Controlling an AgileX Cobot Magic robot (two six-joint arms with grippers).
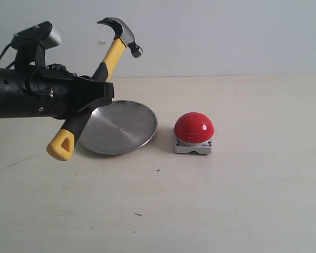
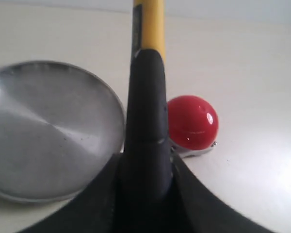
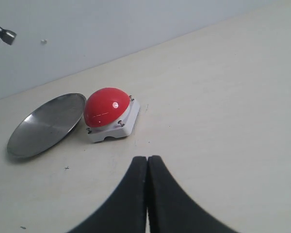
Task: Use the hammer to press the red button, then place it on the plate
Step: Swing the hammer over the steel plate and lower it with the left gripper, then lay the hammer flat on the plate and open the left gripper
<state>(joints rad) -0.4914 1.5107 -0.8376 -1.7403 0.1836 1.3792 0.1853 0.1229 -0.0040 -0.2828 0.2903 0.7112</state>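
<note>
My left gripper (image 1: 92,95) is shut on the black grip of the hammer (image 1: 114,52) and holds it in the air, tilted, dark head up and to the right, yellow looped end (image 1: 61,146) down to the left. In the left wrist view the hammer handle (image 2: 146,121) runs up between the fingers. The silver plate (image 1: 121,125) lies on the table below the hammer. The red button (image 1: 194,128) on its grey base sits right of the plate, untouched. My right gripper (image 3: 147,159) is shut with nothing in it, above bare table short of the red button (image 3: 106,107).
The table is pale beige with a plain light wall behind it. The plate (image 3: 47,124) and button stand close together near the table's middle. A small dark speck (image 1: 138,214) lies on the near side of the table.
</note>
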